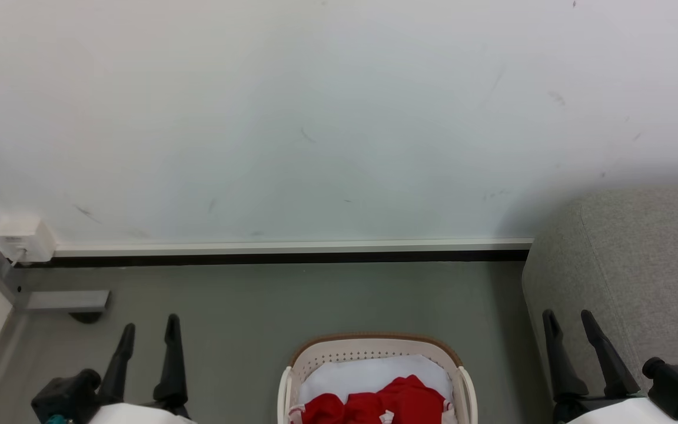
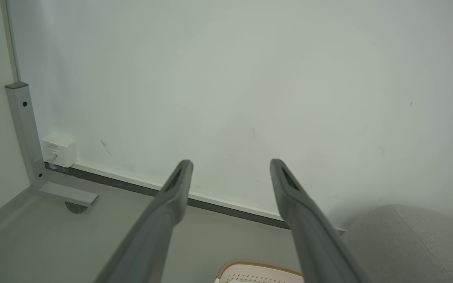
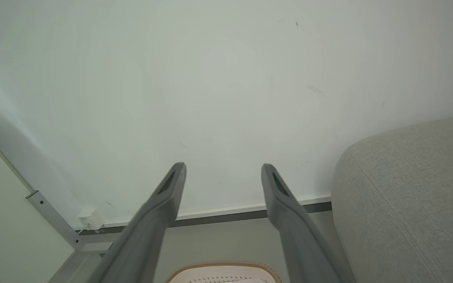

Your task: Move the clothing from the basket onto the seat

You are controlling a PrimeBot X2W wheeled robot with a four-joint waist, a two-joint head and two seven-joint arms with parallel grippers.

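Red clothing [image 1: 374, 403] is lying bunched on the white lining [image 1: 368, 368] inside the basket [image 1: 374, 340], which is sitting on the floor [image 1: 245, 306] at the bottom centre of the head view and is partly cut off by its lower edge. The seat [image 1: 639, 265] is rising just to the right of the basket. The left gripper [image 1: 151, 321] and right gripper [image 1: 567, 314] are flanking the basket, each with its fingers standing apart and gripping nothing. Likely hazards: the lining is lying directly under the garment and could be pinched along with it; the cloth could snag on the brown rim and drag or tip the light basket; and the right gripper is hanging close to the seat's rounded side, so a careless swing could rub the upholstery. Open floor is running from the basket to the wall [image 1: 315, 118] and out to the left, where a metal foot [image 1: 65, 300] and a socket box [image 1: 24, 238] are crowding the corner.
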